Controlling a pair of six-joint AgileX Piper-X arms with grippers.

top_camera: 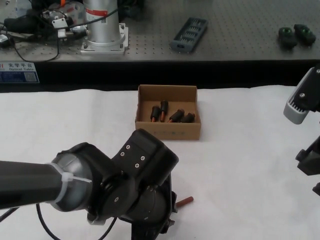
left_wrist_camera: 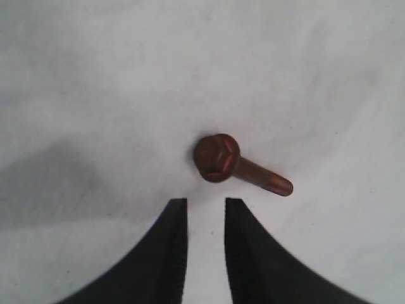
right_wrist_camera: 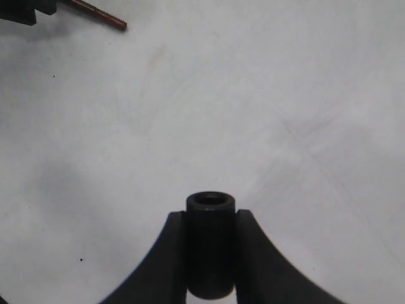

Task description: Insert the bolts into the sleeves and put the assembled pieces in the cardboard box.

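Where the desk [top_camera: 250, 150] is spread with a white cloth [top_camera: 60, 125], a small open cardboard box [top_camera: 167, 131] sits near the middle, toward the far edge. Inside it lie four assembled pieces [top_camera: 170, 114], dark sleeves with copper-coloured bolts in them, side by side on the box floor.

The left arm [top_camera: 125, 185] takes up the near left of the high view, bent down over the cloth. A loose bolt [left_wrist_camera: 237, 166] lies flat on the cloth just beside it, well apart from the box (it is reddish-brown, with a hexagonal flanged head). In the left wrist view, the left pincer [left_wrist_camera: 205, 204] sits just short of the bolt's head. Its two dark fingers are parted by a narrow gap, with nothing between them, and they do not touch the bolt.

The right arm [top_camera: 305, 105] stands at the right edge of the high view. The right pincer [right_wrist_camera: 211, 215] is clamped on a black sleeve [right_wrist_camera: 211, 253], a short hollow tube gripped from both sides, its open end pointing away from the wrist, with white cloth beyond it.

Behind the cloth, a perforated metal surface [top_camera: 240, 35] carries a silver column [top_camera: 102, 22], cables and a grey tray [top_camera: 189, 33].
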